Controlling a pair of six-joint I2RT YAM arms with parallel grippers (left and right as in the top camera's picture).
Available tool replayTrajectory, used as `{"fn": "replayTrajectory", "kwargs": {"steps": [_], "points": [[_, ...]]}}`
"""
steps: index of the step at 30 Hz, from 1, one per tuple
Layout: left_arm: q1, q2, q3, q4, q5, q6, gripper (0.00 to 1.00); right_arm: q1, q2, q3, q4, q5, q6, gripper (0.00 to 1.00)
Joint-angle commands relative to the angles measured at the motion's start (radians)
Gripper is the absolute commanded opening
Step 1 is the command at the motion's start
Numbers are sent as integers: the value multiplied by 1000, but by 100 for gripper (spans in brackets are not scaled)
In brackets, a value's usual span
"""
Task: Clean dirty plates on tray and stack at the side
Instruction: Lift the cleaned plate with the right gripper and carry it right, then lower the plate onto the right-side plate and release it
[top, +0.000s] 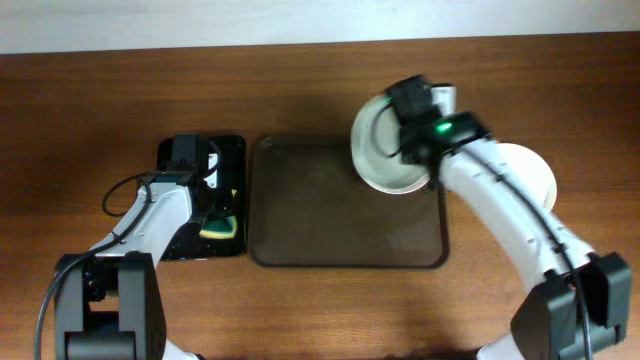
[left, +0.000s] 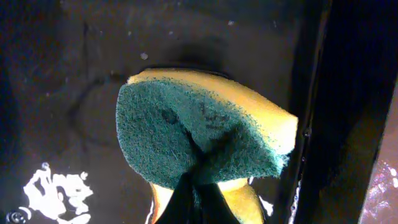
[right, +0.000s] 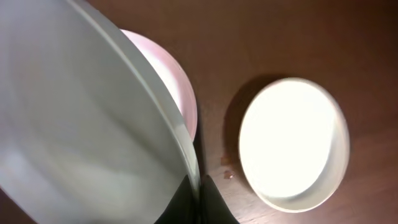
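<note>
Over dark brown rectangular tray (top: 300, 230), right gripper (right: 198, 183) grips tilted pale green round bowl (top: 380, 160), left gripper (left: 196, 183) clamps yellow-green sponge (left: 180, 124); level bowl before release.

The left tool (left: 198, 190) points down from its bent arm, fingers clamped; the right tool (right: 199, 190), arm stretched forward, is clamped too.

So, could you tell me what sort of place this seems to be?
Probably a robotics lab bench staged for dishwashing practice, not a real kitchen: a wooden table, a sponge in a small black tray, and a pale green bowl by a brown tray.
</note>
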Motion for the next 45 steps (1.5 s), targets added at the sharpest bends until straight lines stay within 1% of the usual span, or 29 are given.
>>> {"fn": "replayTrajectory", "kwargs": {"steps": [1,5,9,15,20,23,24,25,27,28,29,30,32,33,35,39,45], "points": [[2,25,-3,3,11,16,0,-229,-24,23,-1,-327,54,4],[2,25,-3,3,11,16,0,-451,-19,21,-21,-445,54,4],[2,25,-3,3,11,16,0,-644,9,15,-75,-475,54,4],[2,25,-3,3,11,16,0,-801,29,-56,-76,-475,53,4],[2,25,-3,3,11,16,0,-873,30,-132,-46,-496,46,4],[2,25,-3,3,11,16,0,-879,30,-173,-18,-496,46,5],[2,25,-3,3,11,16,0,-879,30,-186,-7,-497,46,7],[2,25,-3,3,11,16,0,-879,30,-195,0,-497,47,11],[2,25,-3,3,11,16,0,-877,30,-203,5,-498,47,42],[2,25,-3,3,11,16,0,-877,30,-203,7,-505,46,49],[2,25,-3,3,11,16,0,-877,30,-203,7,-520,46,51],[2,25,-3,3,11,16,0,-877,30,-203,11,-559,34,53],[2,25,-3,3,11,16,0,-870,30,-203,42,-738,-90,55],[2,25,-3,3,11,16,0,-859,30,-202,57,-797,-126,56],[2,25,-3,3,11,16,0,-817,30,-202,80,-853,-170,57],[2,25,-3,3,11,16,0,-677,30,-203,112,-851,-264,59],[2,25,-3,3,11,16,0,-467,48,-203,157,-731,-256,58]]}}
